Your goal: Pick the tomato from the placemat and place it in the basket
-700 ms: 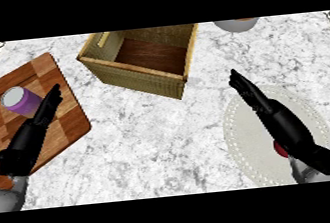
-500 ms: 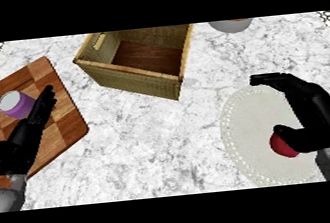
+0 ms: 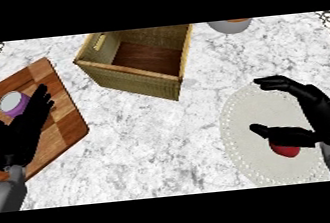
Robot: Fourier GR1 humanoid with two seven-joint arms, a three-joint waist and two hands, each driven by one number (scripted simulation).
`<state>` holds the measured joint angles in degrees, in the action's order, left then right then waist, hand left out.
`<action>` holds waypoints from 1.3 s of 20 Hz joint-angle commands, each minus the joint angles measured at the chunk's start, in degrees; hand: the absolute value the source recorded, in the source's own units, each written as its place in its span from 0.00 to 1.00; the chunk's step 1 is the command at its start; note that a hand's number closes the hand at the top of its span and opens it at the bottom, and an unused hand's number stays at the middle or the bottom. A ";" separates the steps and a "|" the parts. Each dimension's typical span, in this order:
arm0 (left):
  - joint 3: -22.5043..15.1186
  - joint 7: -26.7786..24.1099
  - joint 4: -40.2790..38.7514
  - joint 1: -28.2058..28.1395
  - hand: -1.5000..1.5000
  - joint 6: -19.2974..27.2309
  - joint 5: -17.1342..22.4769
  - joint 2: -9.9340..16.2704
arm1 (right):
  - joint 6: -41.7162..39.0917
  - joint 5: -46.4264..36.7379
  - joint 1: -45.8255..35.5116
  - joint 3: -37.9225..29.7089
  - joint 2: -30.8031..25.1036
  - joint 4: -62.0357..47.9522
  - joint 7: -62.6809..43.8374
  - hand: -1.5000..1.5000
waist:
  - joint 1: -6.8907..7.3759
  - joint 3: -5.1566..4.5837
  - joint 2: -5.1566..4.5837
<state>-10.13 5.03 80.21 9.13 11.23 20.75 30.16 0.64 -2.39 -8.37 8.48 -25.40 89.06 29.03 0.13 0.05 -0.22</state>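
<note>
A red tomato (image 3: 284, 149) lies on the round white placemat (image 3: 247, 125) at the lower right. My right hand (image 3: 318, 119) arches over it, fingers curved above and thumb reaching across in front, partly hiding the tomato; the hand stays open, not closed on it. The woven basket (image 3: 131, 76) with a wooden floor stands at the top centre, nothing inside. My left hand (image 3: 18, 132) rests open at the left, fingers straight, over the wooden cutting board (image 3: 62, 128).
A purple-sided cup (image 3: 11, 103) sits on the cutting board beside my left fingers. A grey bowl (image 3: 228, 26) shows at the top edge, right of the basket. Patterned edging marks both upper corners of the marble counter.
My right hand went from stretched flat to curved over the tomato and came lower onto the placemat. My left hand stayed over the cutting board.
</note>
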 commanded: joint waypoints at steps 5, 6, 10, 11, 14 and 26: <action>1.80 2.81 -3.30 2.31 0.50 -0.39 -0.23 -1.30 | 8.17 -10.37 -3.24 4.45 3.59 16.39 -29.47 0.00 | -0.75 -0.21 0.46; 2.28 1.01 -3.09 0.80 0.50 -1.18 -0.22 -0.89 | 6.42 -10.01 -1.96 5.57 2.79 21.32 -34.65 0.00 | -0.92 -0.24 0.61; 2.99 3.83 -2.00 1.83 0.50 -1.61 0.95 0.34 | -1.09 -13.26 -5.45 1.87 -8.15 18.80 -48.14 0.00 | -0.86 -0.39 0.85; 2.03 3.74 -2.04 1.80 0.50 -0.50 -0.44 -0.11 | -3.29 -13.77 -7.50 1.81 -10.22 20.98 -52.87 0.00 | -1.13 -0.49 1.03; 1.45 2.84 -1.15 0.71 0.50 -0.16 -0.86 -0.87 | -7.57 -19.33 -8.16 -1.23 -19.04 19.75 -59.77 0.00 | -1.59 -0.55 1.19; 3.86 1.88 -3.67 2.28 0.50 -1.90 -0.87 -2.00 | -36.12 16.41 -17.41 -12.69 -28.91 23.66 -85.90 0.00 | -0.88 -0.17 0.51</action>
<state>-6.69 7.96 77.19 11.47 9.28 20.45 29.17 -28.40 3.30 -24.23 -0.78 -51.94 112.07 -49.73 -0.77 -0.19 0.39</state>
